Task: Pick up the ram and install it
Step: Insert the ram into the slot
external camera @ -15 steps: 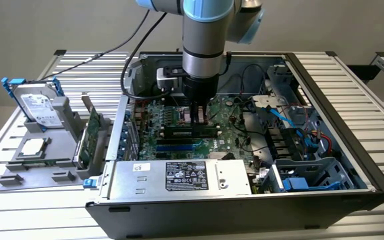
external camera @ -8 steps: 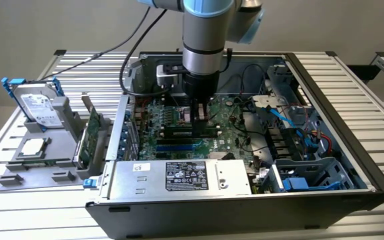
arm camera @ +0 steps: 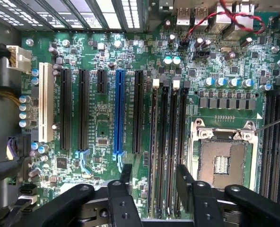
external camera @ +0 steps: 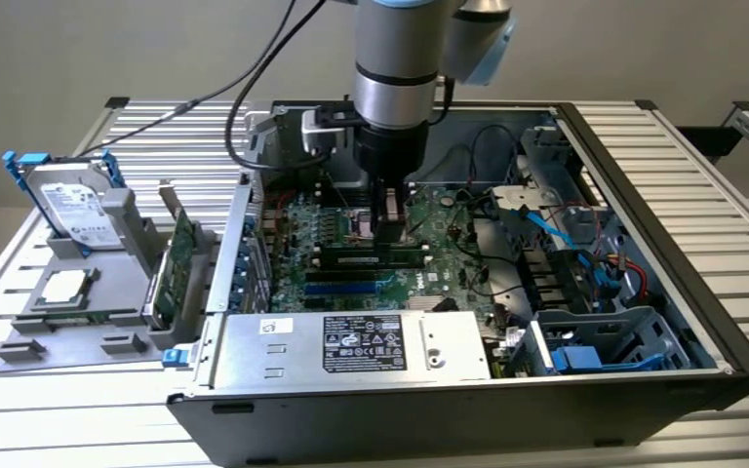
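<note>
Hovering over your motherboard (arm camera: 130, 118), the gripper (arm camera: 154, 182) is gaping wide and empty above the seated ram (arm camera: 162, 151).

The arm (external camera: 401, 68) hangs straight down, wrist vertical, with the gripper (external camera: 394, 222) low at its end. In the wrist view the gripper (arm camera: 155, 182) has its two black fingers (arm camera: 125, 176) spread wide apart, nothing between them. Its tips seem to hover just short of contact, though that is hard to judge.
</note>
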Tool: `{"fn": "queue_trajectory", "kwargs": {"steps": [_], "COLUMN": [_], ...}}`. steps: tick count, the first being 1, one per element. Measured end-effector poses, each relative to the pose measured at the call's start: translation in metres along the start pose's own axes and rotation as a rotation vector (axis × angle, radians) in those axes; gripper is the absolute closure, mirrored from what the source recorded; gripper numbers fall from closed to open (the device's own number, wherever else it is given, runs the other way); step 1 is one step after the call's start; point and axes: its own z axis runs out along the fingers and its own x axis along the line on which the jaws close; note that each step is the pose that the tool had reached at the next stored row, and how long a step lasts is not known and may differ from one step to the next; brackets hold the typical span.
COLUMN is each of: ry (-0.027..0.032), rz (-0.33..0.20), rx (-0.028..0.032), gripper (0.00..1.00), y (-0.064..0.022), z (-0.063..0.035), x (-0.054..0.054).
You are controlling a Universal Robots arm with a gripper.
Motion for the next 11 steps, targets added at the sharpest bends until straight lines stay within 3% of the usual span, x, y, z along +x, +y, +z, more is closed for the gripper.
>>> {"fn": "queue_trajectory", "kwargs": {"steps": [3,4,6,9,11], "ry": [-0.0001,-0.0001,-0.0004,-0.0003,-0.0001], "rz": [0.000,0.000,0.000,0.000,0.000], "rx": [-0.0007,-0.0010,-0.0011,-0.0012,-0.0012], "gripper": [0.69,0.69,0.81,0.89,0.89], "y": [0.0006,0.0006,0.0006,0.0006,0.0006], "z": [-0.0059,-0.0067,-0.0068,-0.0069,-0.0069], "x": [0.0007,0.0008,0.0008,0.0008,0.0008]}}
